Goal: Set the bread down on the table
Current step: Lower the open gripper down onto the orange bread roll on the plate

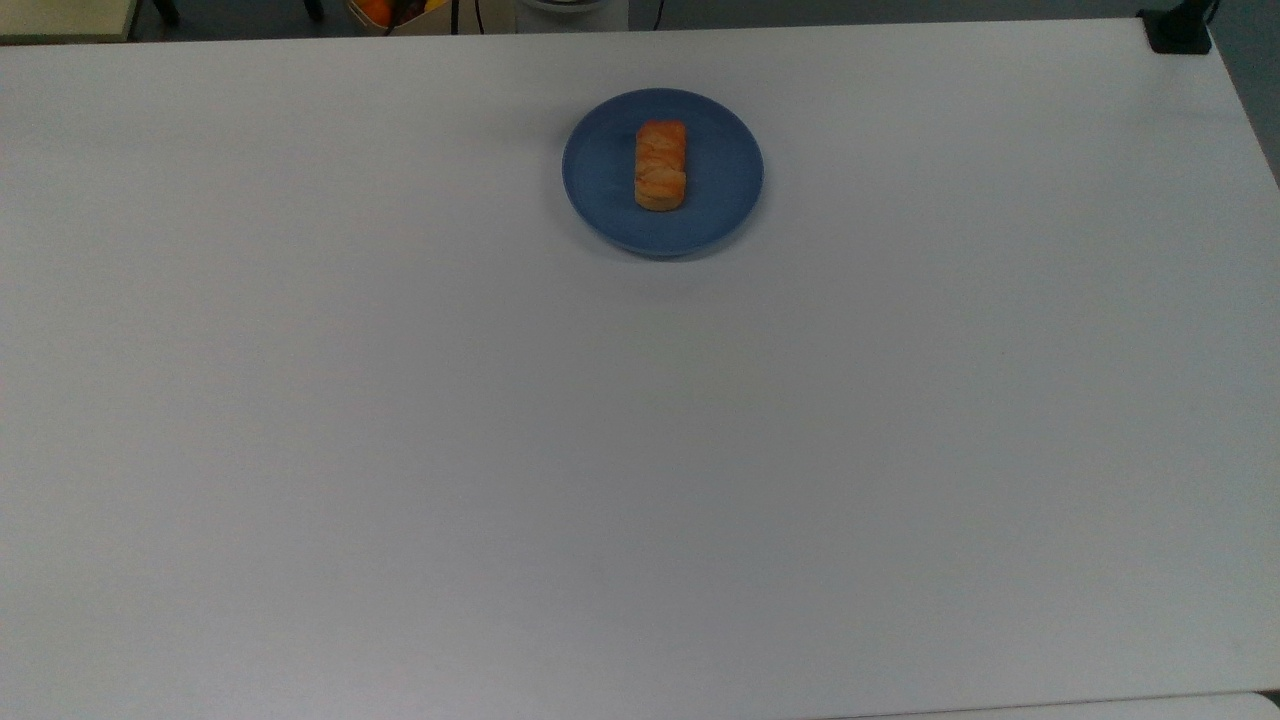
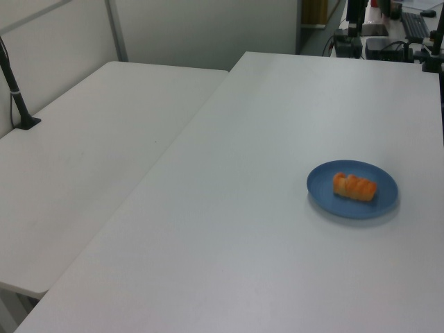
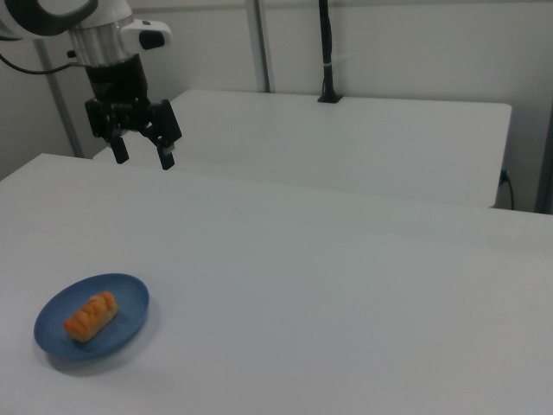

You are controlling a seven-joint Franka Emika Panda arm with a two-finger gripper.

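We count one bread [image 1: 660, 165], a single golden-orange loaf, lying on one blue plate [image 1: 600, 190] (the plate sits toward twelve o'clock in the top view). We count two white tables: the table [image 1: 640, 450] under the plate, and a second table [image 2: 76, 173] beside it. We see one gripper [image 3: 143, 159] with two fingers spread apart, toward ten o'clock in the right view.

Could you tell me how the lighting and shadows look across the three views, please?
Top view: soft, even light; the plate casts a faint shadow along its lower edge on the table, no glare on the bread. Left view: the same soft shadow under the plate's near rim. Right view: diffuse light, a dim shadow beside the plate; the open pincer hangs dark against the pale wall.
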